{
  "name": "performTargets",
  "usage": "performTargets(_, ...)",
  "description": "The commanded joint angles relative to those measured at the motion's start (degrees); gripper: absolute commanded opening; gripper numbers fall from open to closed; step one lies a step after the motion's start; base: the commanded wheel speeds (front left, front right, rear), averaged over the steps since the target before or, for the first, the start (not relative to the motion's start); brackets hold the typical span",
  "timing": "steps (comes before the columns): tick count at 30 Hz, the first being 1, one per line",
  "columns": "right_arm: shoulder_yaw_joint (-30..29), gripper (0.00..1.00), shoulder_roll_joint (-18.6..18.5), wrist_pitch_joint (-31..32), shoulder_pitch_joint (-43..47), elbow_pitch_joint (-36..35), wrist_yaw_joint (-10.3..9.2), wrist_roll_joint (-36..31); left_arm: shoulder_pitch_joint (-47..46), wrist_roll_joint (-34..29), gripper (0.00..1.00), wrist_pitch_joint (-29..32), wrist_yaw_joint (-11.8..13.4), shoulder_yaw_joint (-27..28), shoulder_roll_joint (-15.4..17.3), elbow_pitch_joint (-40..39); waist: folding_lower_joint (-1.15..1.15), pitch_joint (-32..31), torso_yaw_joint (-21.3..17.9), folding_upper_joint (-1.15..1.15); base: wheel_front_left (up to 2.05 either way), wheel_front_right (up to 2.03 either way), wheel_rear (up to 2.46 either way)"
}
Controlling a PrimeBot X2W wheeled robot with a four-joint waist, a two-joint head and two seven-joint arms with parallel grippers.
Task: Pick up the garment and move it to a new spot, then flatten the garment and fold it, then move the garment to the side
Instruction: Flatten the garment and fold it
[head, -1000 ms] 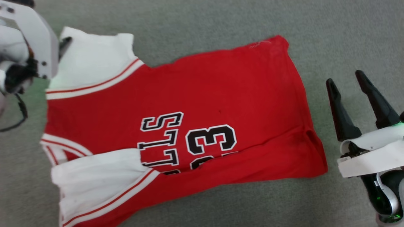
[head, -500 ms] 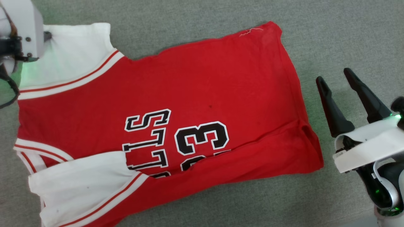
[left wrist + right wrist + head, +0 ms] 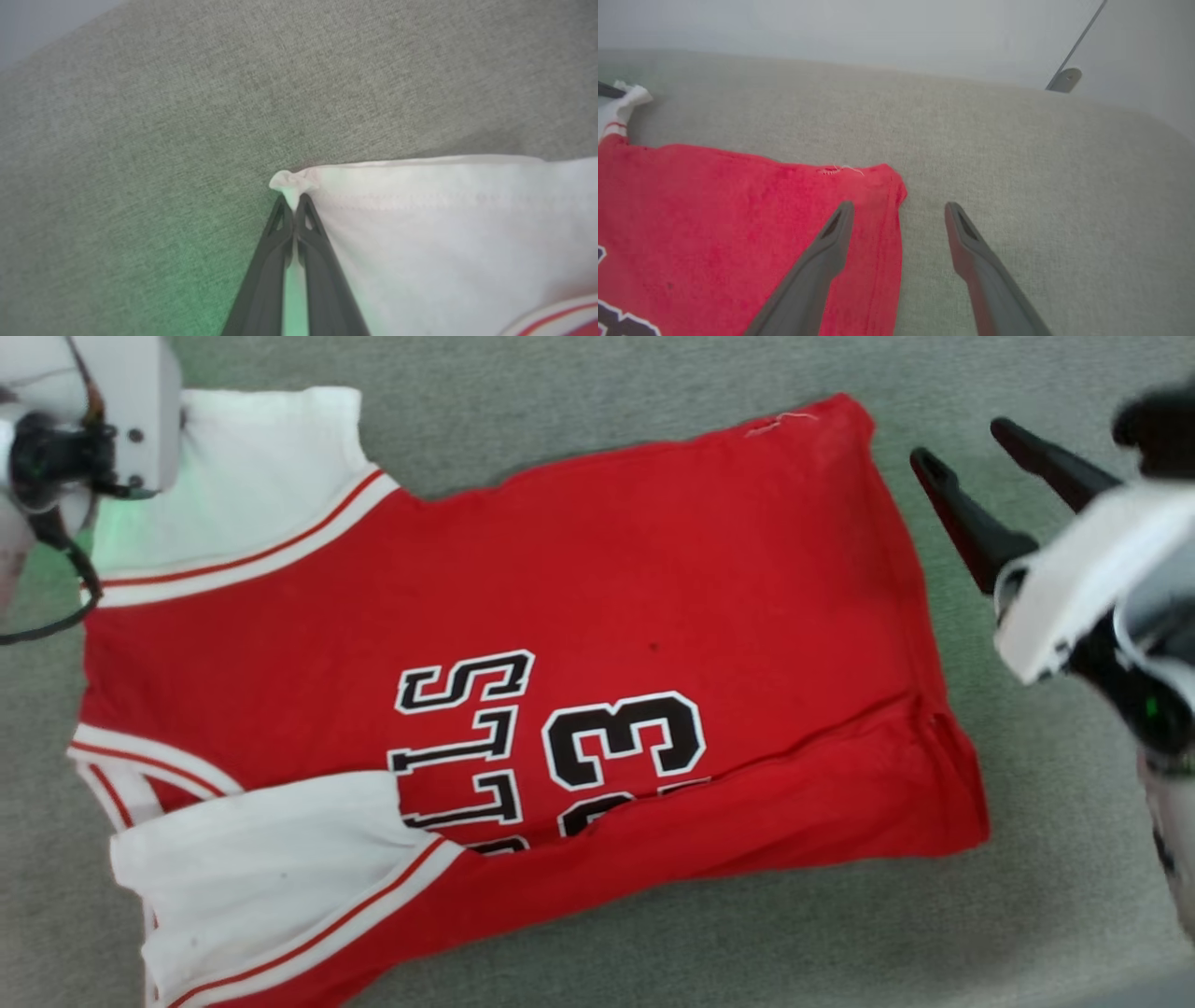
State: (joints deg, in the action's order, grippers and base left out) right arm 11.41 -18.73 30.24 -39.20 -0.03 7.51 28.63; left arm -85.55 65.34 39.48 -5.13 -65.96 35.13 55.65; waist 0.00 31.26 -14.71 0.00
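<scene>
Grey fabric surface (image 3: pixel 653 373): it lay beneath everything.
Red garment (image 3: pixel 653 569): spread on it, near edge folded over.
My right gripper (image 3: pixel 900 205): jaws wide apart, empty, by the far hem corner.
My left gripper (image 3: pixel 293 198): jaws pinched tight on a white sleeve (image 3: pixel 444 210) corner.

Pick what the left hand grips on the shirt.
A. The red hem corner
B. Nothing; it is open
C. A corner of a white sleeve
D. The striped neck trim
C: the left hand is shut on a pinched corner of the shirt's white sleeve.
</scene>
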Motion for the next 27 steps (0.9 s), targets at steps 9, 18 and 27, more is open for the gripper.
performTargets(9,6.6,1.0,0.8,8.3,-14.1,19.7,-0.04,4.4,1.1,-0.1,0.0,-0.8,-0.8,-1.0,-3.1,2.2,0.0,0.8,2.1,0.0,0.0,0.0,0.0)
performTargets(18,15.4,0.0,1.7,13.5,-21.7,34.0,-0.04,8.3,0.5,0.2,0.0,-1.7,-1.4,-1.1,-4.7,4.0,0.0,1.1,3.1,0.0,0.0,0.0,0.0)
performTargets(27,20.3,0.0,-2.4,8.6,-24.0,37.6,-0.06,11.8,0.4,2.6,0.0,-5.4,-2.3,0.9,-5.4,3.4,0.0,-1.4,5.3,0.0,0.0,0.0,0.0)
